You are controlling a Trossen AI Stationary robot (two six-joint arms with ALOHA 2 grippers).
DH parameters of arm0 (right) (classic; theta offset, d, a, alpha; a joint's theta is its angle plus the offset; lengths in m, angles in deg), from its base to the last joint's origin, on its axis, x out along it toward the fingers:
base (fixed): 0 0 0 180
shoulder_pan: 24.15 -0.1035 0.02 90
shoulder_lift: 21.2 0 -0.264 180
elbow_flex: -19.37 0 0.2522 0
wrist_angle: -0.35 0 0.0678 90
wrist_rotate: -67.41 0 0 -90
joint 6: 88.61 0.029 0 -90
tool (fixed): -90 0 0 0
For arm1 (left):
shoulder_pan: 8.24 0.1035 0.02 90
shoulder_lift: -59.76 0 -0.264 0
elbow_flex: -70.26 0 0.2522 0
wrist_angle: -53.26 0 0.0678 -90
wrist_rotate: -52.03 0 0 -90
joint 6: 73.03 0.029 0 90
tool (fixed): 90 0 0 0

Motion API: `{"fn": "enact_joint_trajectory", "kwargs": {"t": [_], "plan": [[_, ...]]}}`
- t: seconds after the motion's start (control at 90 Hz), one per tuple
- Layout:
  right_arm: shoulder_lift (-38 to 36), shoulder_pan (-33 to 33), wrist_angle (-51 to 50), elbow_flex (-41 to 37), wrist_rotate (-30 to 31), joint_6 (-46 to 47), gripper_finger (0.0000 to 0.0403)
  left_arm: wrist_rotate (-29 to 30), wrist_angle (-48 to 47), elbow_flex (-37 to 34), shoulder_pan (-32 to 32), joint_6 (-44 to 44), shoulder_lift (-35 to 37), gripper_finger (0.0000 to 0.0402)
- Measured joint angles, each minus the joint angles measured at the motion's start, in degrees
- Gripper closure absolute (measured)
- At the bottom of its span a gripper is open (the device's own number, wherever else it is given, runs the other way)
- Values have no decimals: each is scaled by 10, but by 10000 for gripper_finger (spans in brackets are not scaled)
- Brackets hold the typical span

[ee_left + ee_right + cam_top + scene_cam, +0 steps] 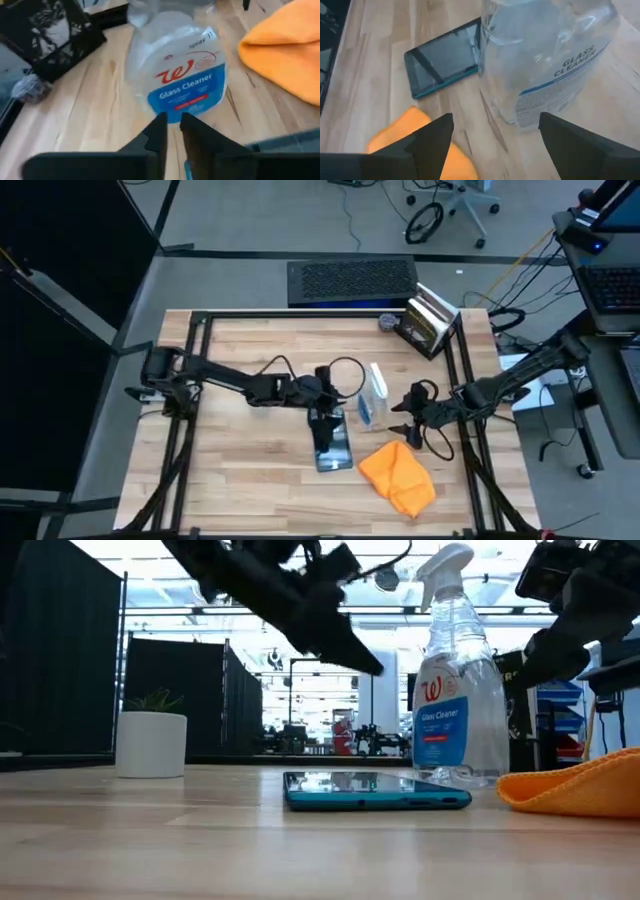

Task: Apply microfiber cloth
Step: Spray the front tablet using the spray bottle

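Nearest you on the wooden surface (250, 480) lies the orange cloth (398, 476), bunched in a soft heap, just beside the dark-screened tablet (331, 442) and free of both hands. Behind them stands a clear spray bottle (374, 397) of glass cleaner. Your right hand (409, 420) hovers over the gap between bottle and cloth, fingers wide apart and empty. Your left hand (322, 418) hangs above the far end of the tablet, fingers drawn together and holding nothing. To do this step well, you would likely lower the right hand onto the cloth's raised fold, pinch a thick bunch, and steer clear of the bottle so it does not tip. From table height the cloth's right edge is cut off, and the tablet's screen surface cannot be judged for spray or smears.
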Motion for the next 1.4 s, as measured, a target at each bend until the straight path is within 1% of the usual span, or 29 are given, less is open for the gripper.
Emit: {"fn": "enact_joint_trajectory", "kwargs": {"t": [0.089,0.178,0.256,0.322,0.444,0.578,0.667,0.722,0.833,0.989,1.167,1.311,1.4], "plan": [[1,0,0,0,-7,4,121,1,-50,0,-6,-42,28,278],[1,-1,0,0,-40,24,121,0,-96,0,-14,-88,49,246],[1,-7,0,0,-52,68,122,0,-137,0,-24,-146,60,227],[1,-21,4,0,-60,107,125,-5,-153,0,-35,-199,64,219],[5,-69,23,0,-59,171,130,-25,-191,0,-68,-286,64,220],[25,-129,49,0,-28,232,136,-26,-208,-1,-116,-377,64,227],[52,-163,83,0,-2,253,139,-11,-211,-1,-149,-424,64,232],[73,-176,105,0,4,258,140,5,-213,-1,-167,-444,64,233],[117,-193,148,0,13,258,140,33,-212,-1,-195,-462,64,233],[170,-195,195,0,14,245,140,85,-213,-1,-218,-489,59,233],[213,-195,201,0,20,241,140,88,-214,-1,-224,-506,57,233],[246,-195,222,0,48,244,140,88,-214,-1,-223,-508,57,233],[260,-193,232,0,60,243,140,88,-213,-1,-223,-527,54,233]]}}
